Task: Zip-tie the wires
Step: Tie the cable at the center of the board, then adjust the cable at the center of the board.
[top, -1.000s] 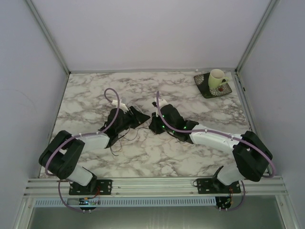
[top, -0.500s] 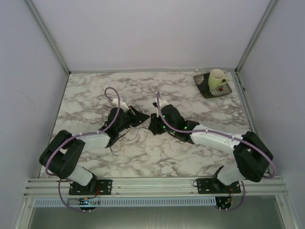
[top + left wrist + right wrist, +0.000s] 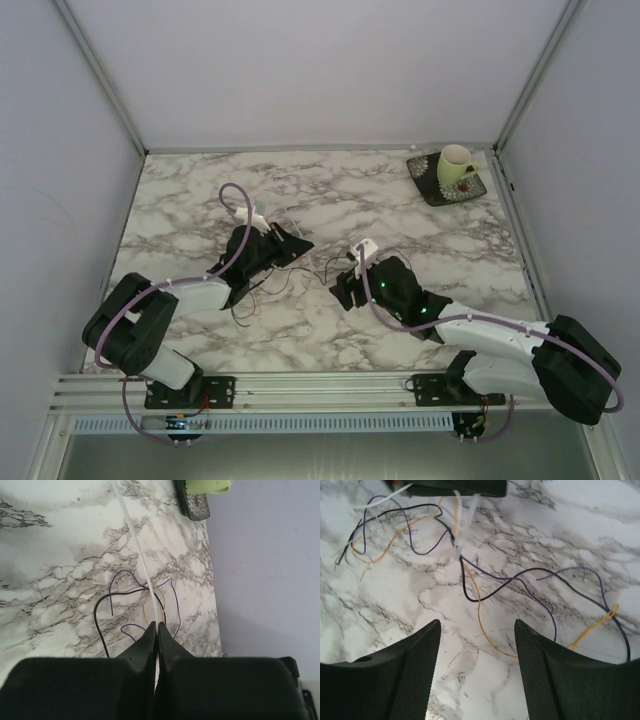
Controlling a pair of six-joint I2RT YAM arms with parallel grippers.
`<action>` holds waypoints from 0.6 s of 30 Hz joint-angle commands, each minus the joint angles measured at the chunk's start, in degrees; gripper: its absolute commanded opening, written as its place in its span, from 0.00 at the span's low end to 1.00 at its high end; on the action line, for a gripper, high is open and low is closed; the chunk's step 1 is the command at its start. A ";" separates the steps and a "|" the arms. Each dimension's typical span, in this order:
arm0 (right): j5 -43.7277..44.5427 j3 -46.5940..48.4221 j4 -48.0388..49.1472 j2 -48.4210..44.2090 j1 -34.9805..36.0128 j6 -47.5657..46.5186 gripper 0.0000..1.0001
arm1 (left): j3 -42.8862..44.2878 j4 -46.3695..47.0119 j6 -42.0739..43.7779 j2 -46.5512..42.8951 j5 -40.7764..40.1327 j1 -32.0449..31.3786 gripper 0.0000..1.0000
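The wires (image 3: 485, 592) are thin black, purple and yellow strands curling over the marble; in the top view they lie between the two grippers (image 3: 318, 268). A translucent white zip tie (image 3: 459, 550) is looped round them. Its strip (image 3: 135, 540) runs into my left gripper (image 3: 156, 625), which is shut on it. My right gripper (image 3: 477, 625) stands open just near of the bundle with nothing between its fingers. From above, the left gripper (image 3: 300, 243) is left of the wires and the right gripper (image 3: 340, 285) is on their near right.
A pale green cup (image 3: 456, 165) stands on a dark patterned saucer (image 3: 430, 185) at the back right corner. White walls with metal posts close in the table on three sides. A rail runs along the near edge.
The right gripper has opened and drawn back toward the near right, away from the left gripper. The left gripper has shut on the zip tie's strip and kept its place.
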 commanded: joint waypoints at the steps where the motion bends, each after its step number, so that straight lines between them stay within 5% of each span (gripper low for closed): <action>1: 0.68 -3.89 20.02 1.39 2.65 -13.93 0.64 | 1.98 -0.64 -0.97 -2.08 -1.09 -0.18 0.00; 6: -2.16 -6.22 33.87 7.00 3.77 -24.28 0.74 | 2.30 -1.46 -1.21 -3.05 -1.01 -0.18 0.00; 18: -7.62 0.11 40.68 21.66 3.08 -28.81 0.77 | 1.96 -0.73 -2.40 -3.41 -0.72 -0.79 0.00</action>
